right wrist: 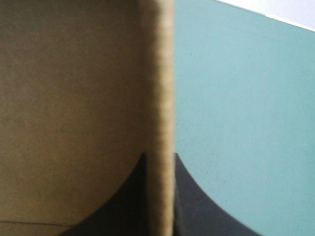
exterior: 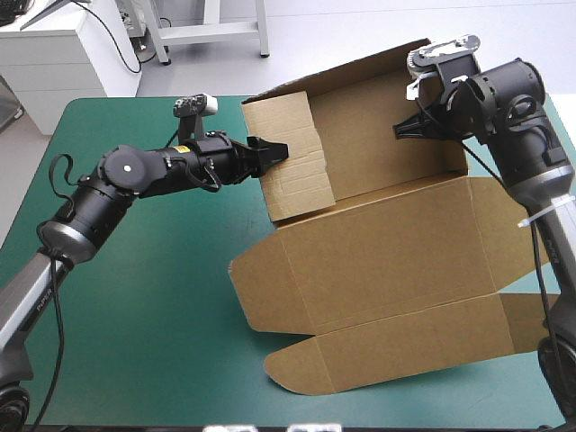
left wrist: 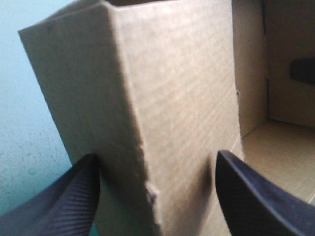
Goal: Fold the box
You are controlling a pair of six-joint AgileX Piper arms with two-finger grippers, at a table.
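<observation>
Left gripper (exterior: 275, 151), fingers spread, is straddling the bent corner of the box's (exterior: 387, 256) raised left wall; I am pinching the raised right wall's edge with the right gripper (exterior: 403, 129). Box is sitting on the table's (exterior: 135, 324) far right part, its front flaps lying flat toward the near edge.

left arm (exterior: 135, 175): black rounded housings, white disc (exterior: 127, 167) on one joint. left lower link (exterior: 36, 301) is grey with small lettering, unreadable. right arm (exterior: 517, 108): same bulbous black housings. right lower link (exterior: 551, 243) is grey, with a white tie (exterior: 547, 212) around it. left gripper (exterior: 284, 148): fingers (left wrist: 54, 204) black, curved fins, fine ribbed texture. right gripper (exterior: 397, 131): fingers (right wrist: 197, 206) black, broad bases, no markings.
</observation>
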